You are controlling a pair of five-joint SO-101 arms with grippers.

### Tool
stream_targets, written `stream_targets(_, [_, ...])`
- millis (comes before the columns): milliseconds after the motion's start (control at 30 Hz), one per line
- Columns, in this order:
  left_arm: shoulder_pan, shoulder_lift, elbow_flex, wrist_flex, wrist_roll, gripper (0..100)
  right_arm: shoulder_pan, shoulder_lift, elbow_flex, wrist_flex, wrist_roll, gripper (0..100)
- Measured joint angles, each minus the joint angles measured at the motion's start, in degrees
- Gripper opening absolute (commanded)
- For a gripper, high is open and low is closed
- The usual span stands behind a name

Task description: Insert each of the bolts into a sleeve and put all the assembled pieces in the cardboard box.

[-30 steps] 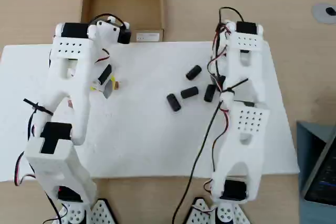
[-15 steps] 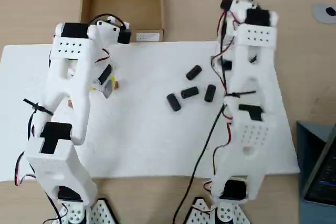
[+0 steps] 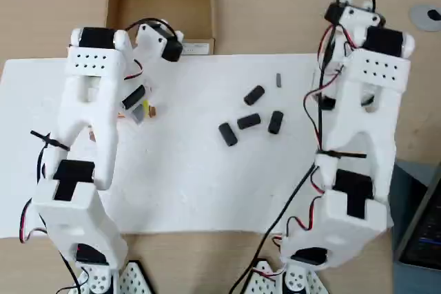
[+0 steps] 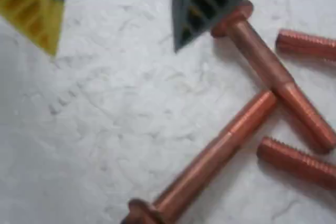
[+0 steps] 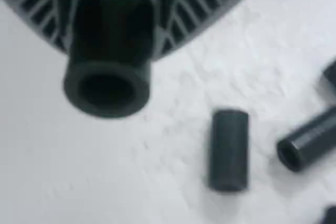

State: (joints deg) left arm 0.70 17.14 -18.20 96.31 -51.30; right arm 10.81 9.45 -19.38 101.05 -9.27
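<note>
Step in hand, as I read it: left arm picks, right arm presents. The right claw was clamped on a black sleeve, held above the white mat, w/ the bore's mouth sticking out clear of the fingers. The left claw was spread open, nothing btwn its fingers. It sat low over the mat just beside the bolts, one fingertip close to a bolt's head.

To do it well, the left claw should prob. straddle one shank square-on, near the head end, so the threaded tip is free to enter the bore. Two bolts touched, one's tip butting the other's shank, so a sloppy close could drag both. The bolt by the fingertip looked the easier pick. Right claw needed no regrip imo: just hold the sleeve level, mouth toward the other arm.

High view gave the layout: four loose sleeves clustered mid-mat, well apart from the bolts on the left arm's side. The cardboard box was on the table just past the mat's far edge, near the left arm. Wrist views added the fine detail: threads, heads, how the bolts lay against each other, & the held sleeve's open bore.
</note>
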Motion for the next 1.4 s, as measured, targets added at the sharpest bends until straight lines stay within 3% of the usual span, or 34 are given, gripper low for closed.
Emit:
stream_targets(400, [-1.76,8.44,0.0,-6.95,-12.57,16,1.67,-3.16,7.21,-2.73,0.09,1.0])
stream_targets(1033, [-2.46,14.24,0.09,-16.97,-16.09,16,1.67,-3.16,7.21,-2.73,0.09,1.0])
stream_targets(1400, [-0.62,16.18,-0.09,-17.41,-16.09,16,1.67,-3.16,7.21,-2.73,0.09,1.0])
